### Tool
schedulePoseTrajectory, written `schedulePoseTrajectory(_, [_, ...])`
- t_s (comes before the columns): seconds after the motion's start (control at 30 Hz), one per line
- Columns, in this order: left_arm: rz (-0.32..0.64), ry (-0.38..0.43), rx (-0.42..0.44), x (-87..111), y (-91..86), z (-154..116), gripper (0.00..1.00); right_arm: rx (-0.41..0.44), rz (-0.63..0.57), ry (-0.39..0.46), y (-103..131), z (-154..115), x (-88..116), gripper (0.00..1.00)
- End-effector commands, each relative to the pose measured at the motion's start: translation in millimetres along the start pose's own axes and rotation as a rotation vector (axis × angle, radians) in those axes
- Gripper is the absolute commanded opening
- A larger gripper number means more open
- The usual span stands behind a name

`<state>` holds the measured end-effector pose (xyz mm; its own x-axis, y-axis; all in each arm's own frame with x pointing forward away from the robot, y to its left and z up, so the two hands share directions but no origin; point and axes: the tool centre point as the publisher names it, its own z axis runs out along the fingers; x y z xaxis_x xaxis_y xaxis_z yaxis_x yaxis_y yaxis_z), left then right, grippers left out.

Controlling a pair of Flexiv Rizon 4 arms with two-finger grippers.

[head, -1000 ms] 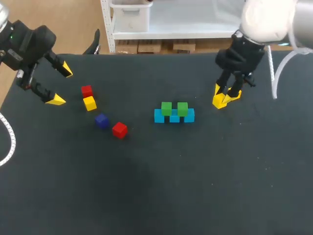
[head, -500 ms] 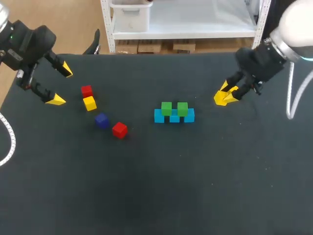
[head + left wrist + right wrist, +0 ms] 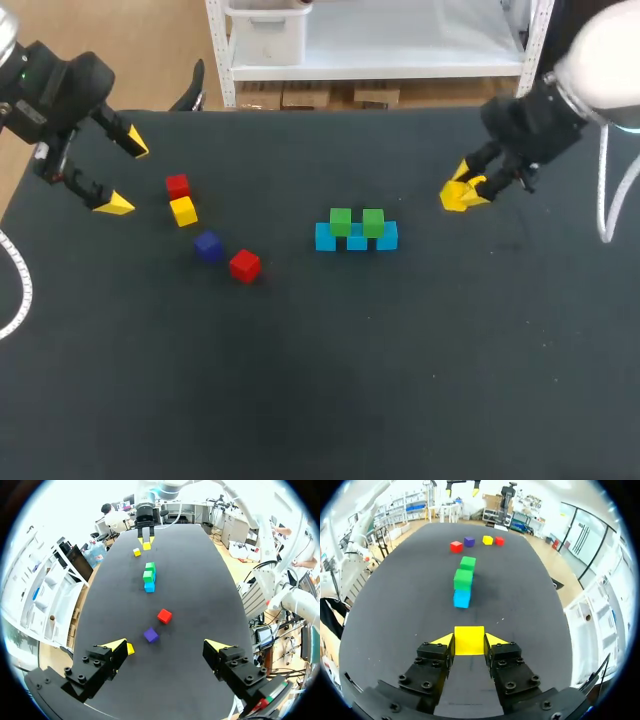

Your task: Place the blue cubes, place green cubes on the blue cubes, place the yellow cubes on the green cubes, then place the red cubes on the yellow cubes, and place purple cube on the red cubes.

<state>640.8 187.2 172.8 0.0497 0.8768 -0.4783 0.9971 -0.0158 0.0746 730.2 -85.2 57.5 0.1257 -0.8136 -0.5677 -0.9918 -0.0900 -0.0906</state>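
Note:
Three blue cubes [image 3: 356, 238] stand in a row mid-table with two green cubes [image 3: 340, 221] on top. My right gripper [image 3: 462, 192] hovers to their right, tilted and shut on a yellow cube [image 3: 469, 639], with the stack [image 3: 463, 580] straight ahead of it. At the far left my left gripper [image 3: 125, 175] is open and holds nothing. Close by it lie a red cube [image 3: 177, 186], a second yellow cube [image 3: 183, 211], a purple cube [image 3: 208, 246] and another red cube [image 3: 244, 265]. In the left wrist view the yellow cube [image 3: 130, 648] lies beside one finger, with the purple cube [image 3: 151, 635] ahead.
The black table [image 3: 330, 380] has wide bare room in front of the stack and between the stack and the loose cubes. Its back edge runs just behind both grippers.
My right arm has swung from upright to a tilt and shifted slightly right and up, keeping the yellow cube. The left arm and all the cubes on the table stay put.

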Motion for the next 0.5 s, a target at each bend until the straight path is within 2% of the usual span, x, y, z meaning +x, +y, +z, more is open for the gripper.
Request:
schedulePoseTrajectory(0.03, [0.003, -0.002, 0.000, 0.9, 0.4, 0, 1.00, 0.040, 0.011, 0.182, 4, 2, -25, 0.00])
schedulePoseTrajectory(0.37, [0.003, -0.002, 0.000, 0.9, 0.4, 0, 1.00, 0.132, 0.084, 0.296, 5, 9, -55, 0.00])
schedulePoseTrajectory(0.5, [0.003, -0.002, 0.000, 0.9, 0.4, 0, 1.00, 0.145, 0.093, 0.291, 5, 15, -63, 0.00])
